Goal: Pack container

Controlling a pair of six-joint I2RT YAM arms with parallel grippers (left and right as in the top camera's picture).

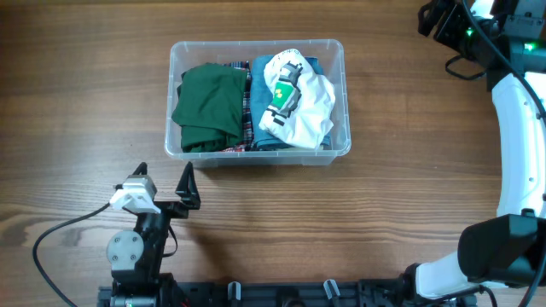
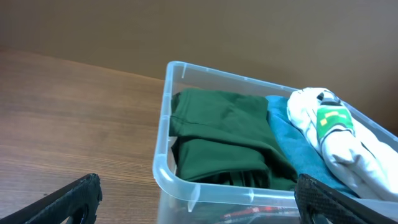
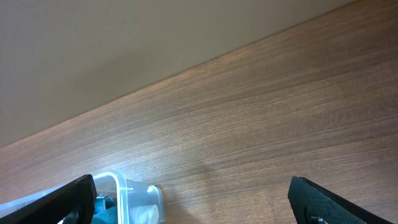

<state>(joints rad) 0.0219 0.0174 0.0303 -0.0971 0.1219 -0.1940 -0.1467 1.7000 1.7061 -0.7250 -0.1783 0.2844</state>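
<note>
container (image 1: 256, 43): full of clothes (white shirt (image 1: 299, 98) heaped) | left gripper (image 1: 164, 168): wide open, empty, container just ahead | right gripper (image 3: 191, 182): wide open, empty | advice: likely press shirt below rim

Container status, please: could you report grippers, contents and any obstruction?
Left gripper open, empty, just short of the container. Right gripper open, empty, off past its far corner. Container holds folded clothes. Nothing blocking in view.
</note>
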